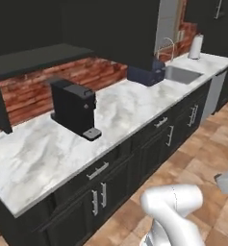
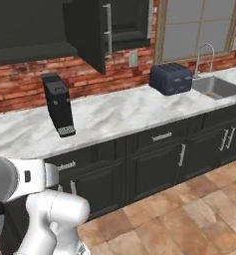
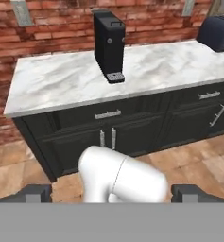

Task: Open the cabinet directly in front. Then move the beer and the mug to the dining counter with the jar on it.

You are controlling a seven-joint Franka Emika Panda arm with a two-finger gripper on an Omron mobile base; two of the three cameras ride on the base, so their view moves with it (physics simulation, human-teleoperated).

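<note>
The gripper (image 3: 111,193) hangs well back from the marble worktop (image 3: 75,80), out over the tiled floor (image 3: 19,170). Its two dark fingertips (image 3: 33,193) stand at the far left and right of the hand view, as wide apart as they go, with nothing between them.

The black coffee machine (image 2: 59,104) serves as the landmark. It stands on the worktop against the brick wall (image 2: 20,84), straight ahead of the gripper. The cabinet (image 2: 97,27) hangs on the wall above the coffee machine, reaching to its left; both doors swing out toward the room, a long silver bar handle (image 2: 108,29) on the free edge of the right one. The inside looks dark, and I cannot tell what it holds. The cabinet is above the gripper and well apart from it.

To the right of the coffee machine, farther along the worktop, sits a dark blue toaster (image 2: 170,78), then a sink (image 2: 216,87) with a curved tap (image 2: 204,55). Below the coffee machine run black drawers and doors (image 3: 108,134) with silver handles.
</note>
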